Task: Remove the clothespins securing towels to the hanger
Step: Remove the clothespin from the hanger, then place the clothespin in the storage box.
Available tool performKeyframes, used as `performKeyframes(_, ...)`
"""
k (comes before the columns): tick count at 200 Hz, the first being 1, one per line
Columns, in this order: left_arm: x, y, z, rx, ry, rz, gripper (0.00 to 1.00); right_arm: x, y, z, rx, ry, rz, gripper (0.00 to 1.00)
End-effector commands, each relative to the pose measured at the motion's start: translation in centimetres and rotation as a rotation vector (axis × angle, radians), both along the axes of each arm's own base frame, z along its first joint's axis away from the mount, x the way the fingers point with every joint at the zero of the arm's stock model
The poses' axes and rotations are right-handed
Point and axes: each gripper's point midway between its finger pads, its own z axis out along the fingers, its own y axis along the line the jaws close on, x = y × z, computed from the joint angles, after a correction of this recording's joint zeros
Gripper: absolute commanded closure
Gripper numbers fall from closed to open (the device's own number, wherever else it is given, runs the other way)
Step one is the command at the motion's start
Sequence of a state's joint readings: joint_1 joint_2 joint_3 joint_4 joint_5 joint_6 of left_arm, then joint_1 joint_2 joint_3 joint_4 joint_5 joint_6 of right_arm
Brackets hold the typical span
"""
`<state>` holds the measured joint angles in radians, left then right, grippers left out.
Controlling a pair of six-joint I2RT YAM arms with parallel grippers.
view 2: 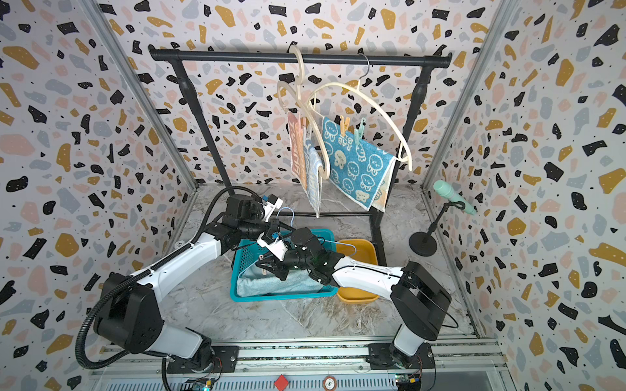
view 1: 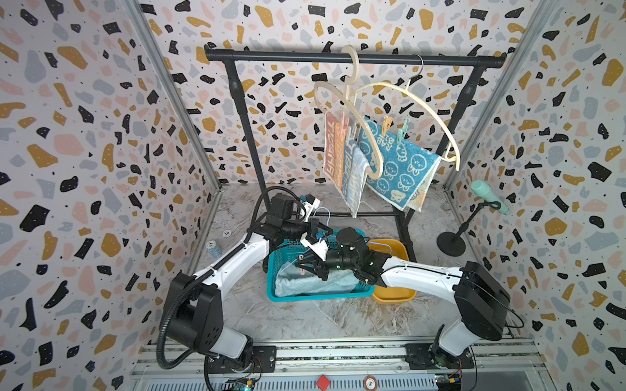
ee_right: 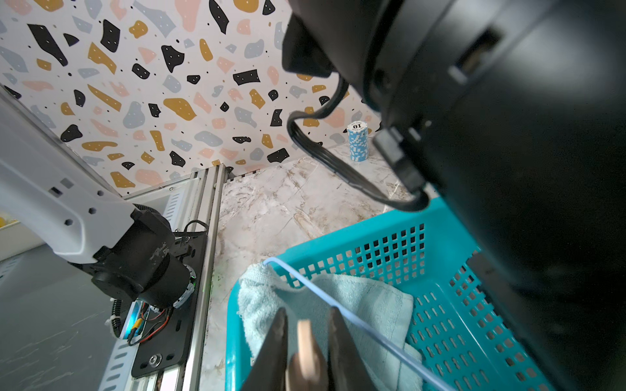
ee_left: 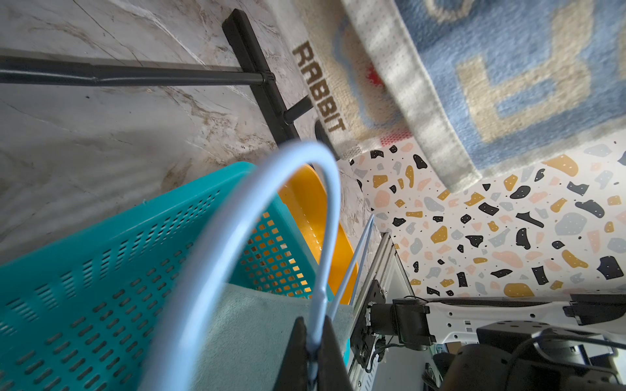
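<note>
On the black rack [view 1: 352, 57] hang cream hangers carrying two towels. The striped towel [view 1: 335, 152] is pinned by a peach clothespin [view 1: 343, 122]. A yellow clothespin [view 1: 386, 126] and a mint clothespin [view 1: 402, 132] pin the teal rabbit towel [view 1: 403, 162]. A pale blue towel [view 1: 315, 282] lies in the teal basket [view 1: 271, 270], still draped on a thin pale blue wire hanger [ee_right: 355, 321]. My left gripper [ee_left: 313, 325] is shut on that hanger's neck below its hook [ee_left: 333, 189]. Low over the basket, my right gripper [ee_right: 308, 313] is shut on a peach clothespin [ee_right: 306, 342].
A yellow bin [view 1: 394, 294] stands right of the basket. A mint microphone [view 1: 487, 196] on a black stand is at the right wall. A stack of blue poker chips [view 1: 214, 248] sits near the left wall. The rack's base bars [view 1: 366, 214] cross the marble floor.
</note>
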<state>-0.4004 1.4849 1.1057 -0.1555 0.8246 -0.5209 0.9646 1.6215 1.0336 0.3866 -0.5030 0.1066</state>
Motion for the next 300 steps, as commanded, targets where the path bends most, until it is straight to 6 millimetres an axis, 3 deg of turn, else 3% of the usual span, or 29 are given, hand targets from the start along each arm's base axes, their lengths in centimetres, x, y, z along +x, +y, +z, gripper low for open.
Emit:
performKeyframes(1, 0.0, -0.1, 1.4, -0.023, -0.035, 0.005, 1.00, -0.3, -0.2, 4.5, 0.087, -0.058, 0.000, 1.00)
performKeyframes(98, 1.6, 0.1, 3.4, -0.010, -0.093, 0.063, 1.00, -0.5, -2.8, 6.1, 0.082, -0.079, -0.083, 1.00)
performKeyframes(149, 2.2, 0.3, 4.2, -0.002, -0.107, 0.091, 1.00, 0.1, -5.6, 6.2, 0.084, -0.086, -0.215, 1.00)
performKeyframes(222, 2.9, 0.7, 5.7, 0.006, -0.160, 0.132, 1.00, 1.1, -11.9, 5.7, 0.066, -0.036, -0.433, 1.00)
performKeyframes(256, 3.3, 1.0, 6.2, 0.010, -0.176, 0.154, 1.00, 1.6, -16.1, 5.9, 0.077, -0.004, -0.545, 1.00)
performKeyframes(300, 3.3, 1.8, 6.5, 0.037, -0.194, 0.186, 1.00, 2.2, -21.6, 4.3, 0.046, 0.033, -0.728, 1.00)
